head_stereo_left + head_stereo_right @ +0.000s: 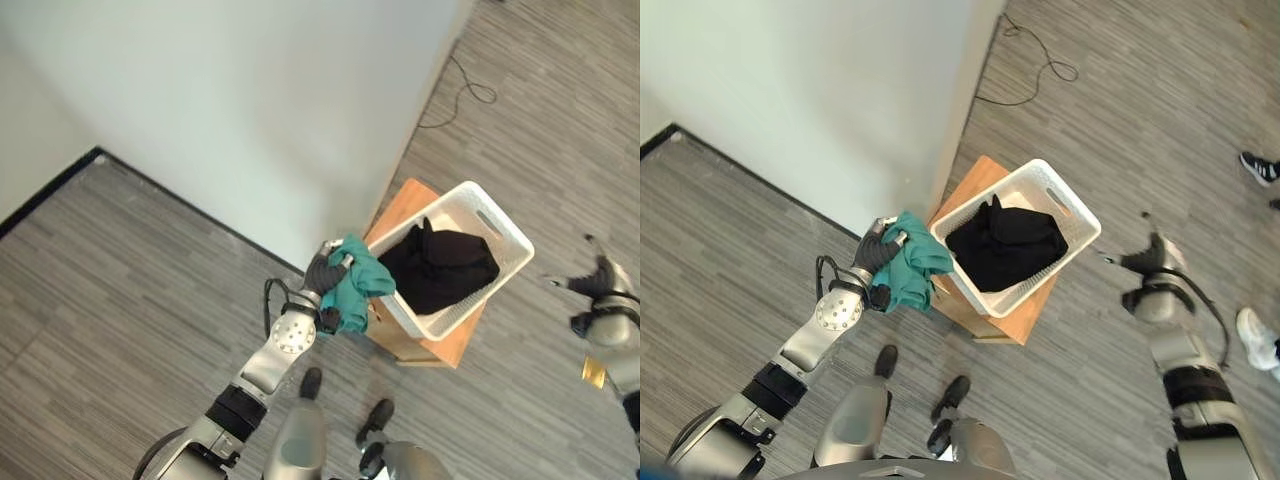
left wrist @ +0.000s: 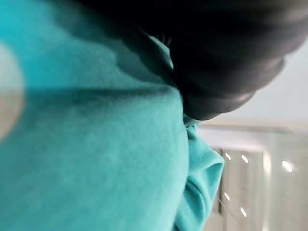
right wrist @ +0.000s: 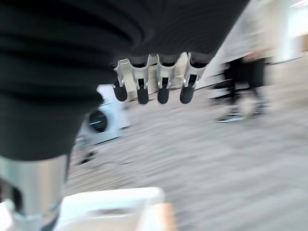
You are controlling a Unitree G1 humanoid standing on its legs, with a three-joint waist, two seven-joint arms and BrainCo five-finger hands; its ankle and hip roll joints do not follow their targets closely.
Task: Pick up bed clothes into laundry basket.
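A teal cloth [image 1: 355, 285] hangs bunched from my left hand [image 1: 322, 270], whose fingers are curled round its top. It hangs just outside the near left corner of the white laundry basket [image 1: 505, 225], touching the rim. In the left wrist view the teal cloth [image 2: 96, 144] lies right against the hand's dark cover. Black clothes [image 1: 440, 265] lie heaped inside the basket. My right hand [image 1: 1155, 258] hovers over the floor to the right of the basket, apart from it, with its fingers [image 3: 161, 82] straight and nothing in them.
The basket stands on a low wooden stand [image 1: 975, 180] by the corner of the white wall [image 1: 250, 100]. A thin black cable [image 1: 470, 90] lies on the grey floor beyond. A person's shoes [image 1: 1260, 165] show at the right edge.
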